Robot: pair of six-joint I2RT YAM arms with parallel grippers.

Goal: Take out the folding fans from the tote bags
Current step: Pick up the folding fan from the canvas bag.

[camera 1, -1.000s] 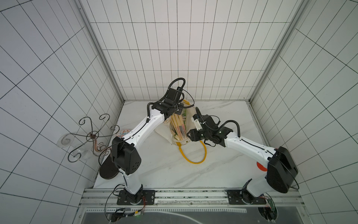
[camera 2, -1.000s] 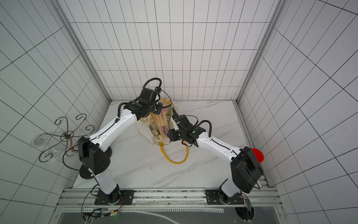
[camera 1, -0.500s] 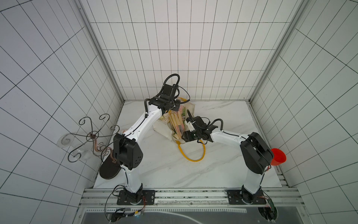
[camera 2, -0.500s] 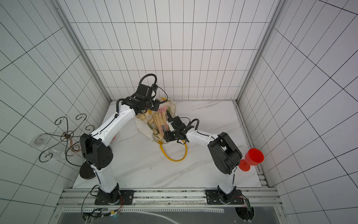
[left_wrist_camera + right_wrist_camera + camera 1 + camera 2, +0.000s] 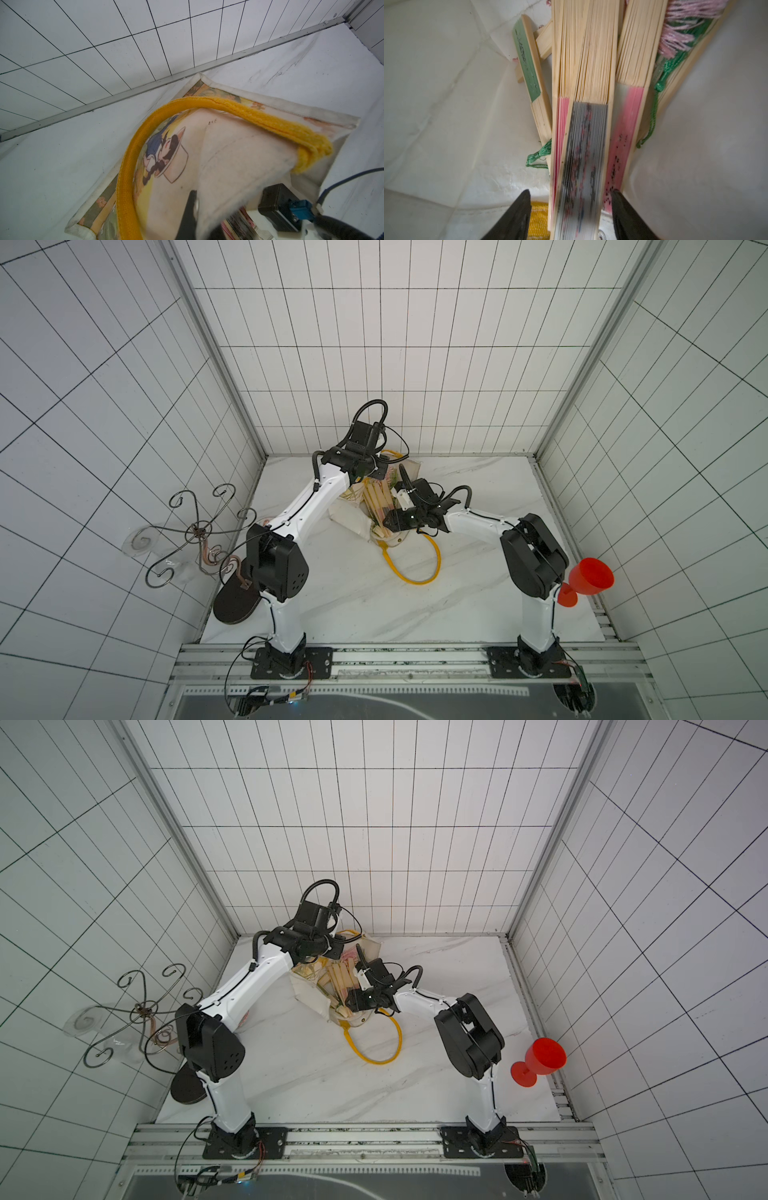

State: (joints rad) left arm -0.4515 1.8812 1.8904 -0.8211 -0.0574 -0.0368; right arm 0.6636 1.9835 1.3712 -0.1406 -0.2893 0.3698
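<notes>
Your left claw (image 5: 193, 207) is pinched tight on the top edge of the white bag (image 5: 349, 518). It holds that edge up at the back of the bench (image 5: 353, 593), near the wall. The fans (image 5: 378, 499) lie in a bunch inside the bag. Your right claw (image 5: 570, 192) is at the bag's mouth with its two fingers (image 5: 517, 216) apart. A gray and pink fan (image 5: 583, 155) sits between them, not squeezed. One yellow handle (image 5: 432, 568) lies loose on the bench.

i read the tote bag (image 5: 234, 149) as cream with a mustard-yellow handle (image 5: 126, 166) and a blue-and-black cartoon print (image 5: 164, 153). the folding fans (image 5: 593, 62) are pale bamboo, folds pink, green or grey flecked black; tassels (image 5: 675, 39) pink and green. the goblet (image 5: 543, 1057) is red, my table (image 5: 353, 605) white marble, grey-veined.
</notes>
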